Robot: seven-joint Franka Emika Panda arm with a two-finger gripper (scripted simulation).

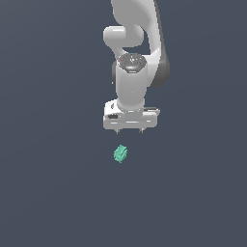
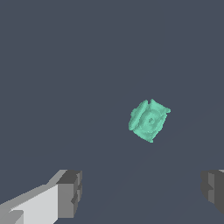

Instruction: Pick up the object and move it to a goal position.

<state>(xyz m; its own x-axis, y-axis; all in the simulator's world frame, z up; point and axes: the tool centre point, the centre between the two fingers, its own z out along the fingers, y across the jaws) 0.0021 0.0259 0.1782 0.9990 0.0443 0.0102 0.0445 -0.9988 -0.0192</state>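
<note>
The object point(image 1: 120, 154) is a tiny teal-green blocky piece with a ridged, notched outline, lying on the dark grey floor. It also shows in the wrist view point(image 2: 148, 120), with round ridges on its upper face. My white gripper point(image 1: 129, 131) hangs above the floor, a little to the exterior view's right of the object and apart from it. Its jaws stand wide open and empty. In the wrist view the two grey fingertips point(image 2: 70, 193) sit far apart, and the object lies clear of both, not between them.
A plain dark grey floor point(image 1: 53, 193) fills both views. No other object, container or marker shows.
</note>
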